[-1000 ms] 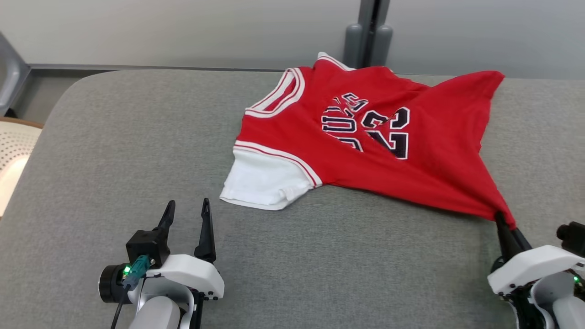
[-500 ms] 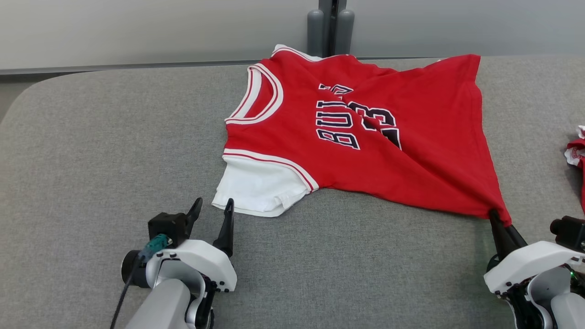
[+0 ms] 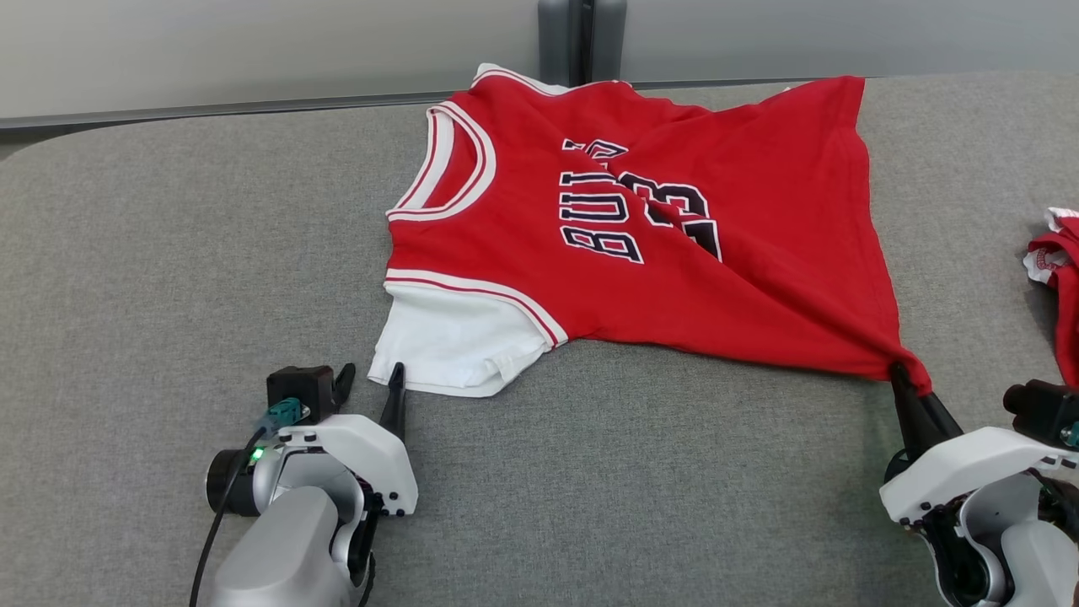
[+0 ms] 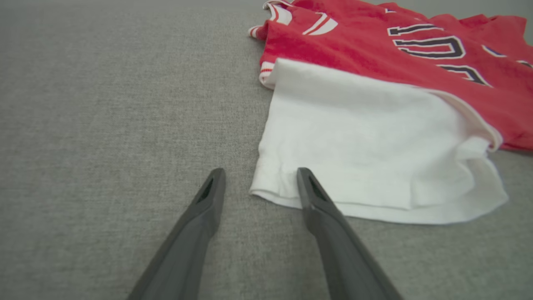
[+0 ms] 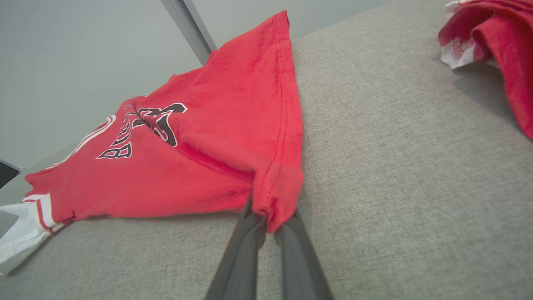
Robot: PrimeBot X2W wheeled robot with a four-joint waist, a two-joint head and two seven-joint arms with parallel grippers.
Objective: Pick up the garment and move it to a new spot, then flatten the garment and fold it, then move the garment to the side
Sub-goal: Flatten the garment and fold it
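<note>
Left wrist view: the left gripper [image 4: 260, 173] has its jaws apart, with the near corner of the white sleeve [image 4: 366, 141] between them. The garment [image 3: 674, 253] spreads toward 1 o'clock on the grey cushion [image 3: 169, 253]. The right gripper [image 5: 268, 218] is clamped on its red hem corner.

Grey woven-fabric tabletop [image 3: 169, 253] under me, rounded corner at 10 o'clock. Pale plain wall [image 3: 211, 42] behind it, dark rail [image 3: 211, 110] along its base. Grey vertical post [image 3: 573, 38] at my 12 o'clock. Soft, even light.

White shells [image 3: 358, 451], dark jaws (black cable [image 3: 205, 552])
</note>
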